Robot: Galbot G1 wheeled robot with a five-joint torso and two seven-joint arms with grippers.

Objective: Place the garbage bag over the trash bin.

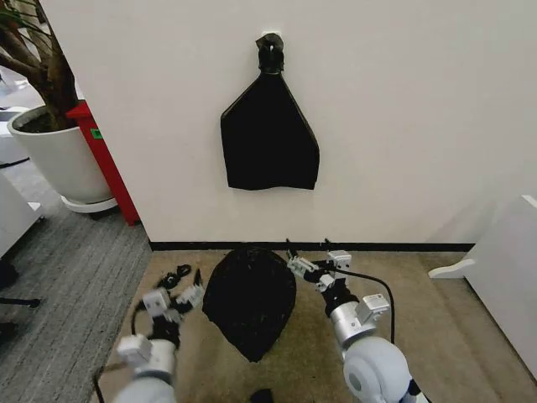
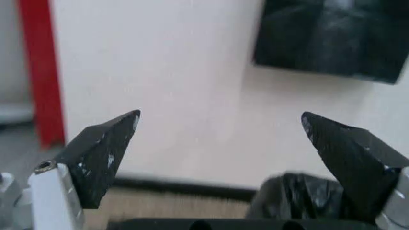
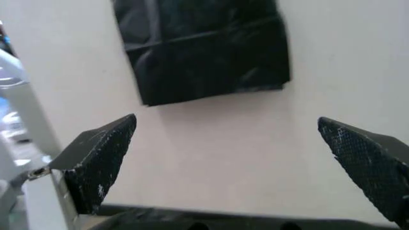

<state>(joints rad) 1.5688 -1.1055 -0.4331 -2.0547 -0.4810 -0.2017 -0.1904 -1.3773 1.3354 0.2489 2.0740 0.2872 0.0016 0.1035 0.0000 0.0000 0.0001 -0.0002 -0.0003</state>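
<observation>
Both grippers, left (image 1: pixel 186 285) and right (image 1: pixel 309 257), spread wide beside the bag (image 1: pixel 250 300), gripping nothing; could slip off unnoticed, bin being hidden.

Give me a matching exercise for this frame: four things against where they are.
Things:
1. garbage bag
2. flat black bag
3. plant pot
4. left pincer

Places:
A. hanging on the wall
B. on the floor between the two pincers
C. open, just left of the crinkly bag
D. far left, beside a red panel

Pairs: 1-B, 2-A, 3-D, 4-C
</observation>
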